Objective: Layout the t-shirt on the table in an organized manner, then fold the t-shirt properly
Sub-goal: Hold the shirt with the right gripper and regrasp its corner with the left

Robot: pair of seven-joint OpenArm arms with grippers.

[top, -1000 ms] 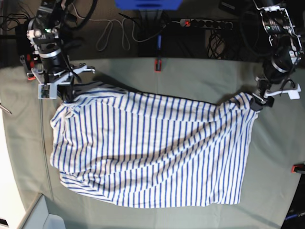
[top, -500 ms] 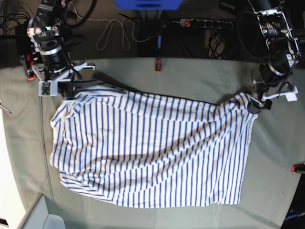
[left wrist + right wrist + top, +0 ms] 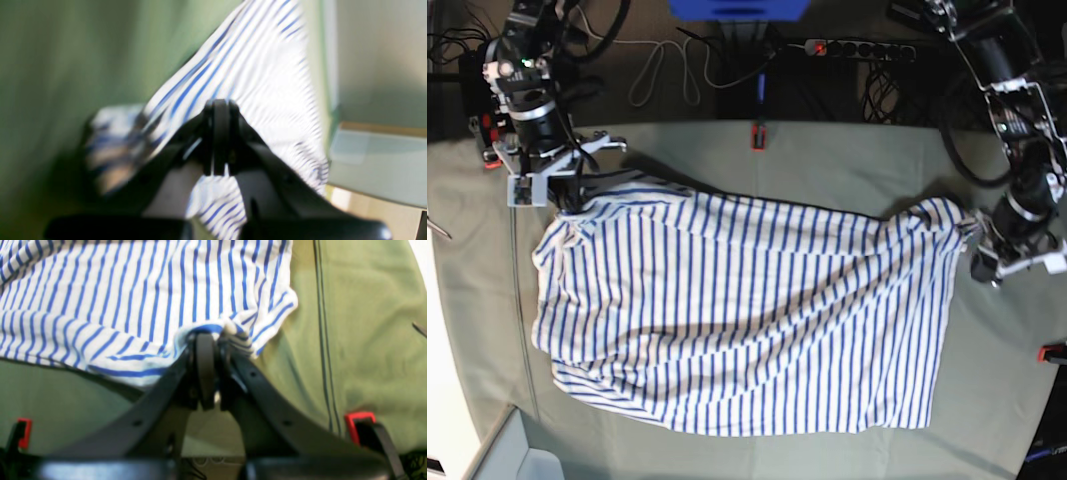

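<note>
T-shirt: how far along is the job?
Done: the t-shirt lies spread across the table, though rumpled. In hand: the right fingers pinch one far corner, and the left fingers look shut and empty beside the opposite end, though that view is blurred. Left: smoothing it flat, then every fold; none is made yet.
</note>
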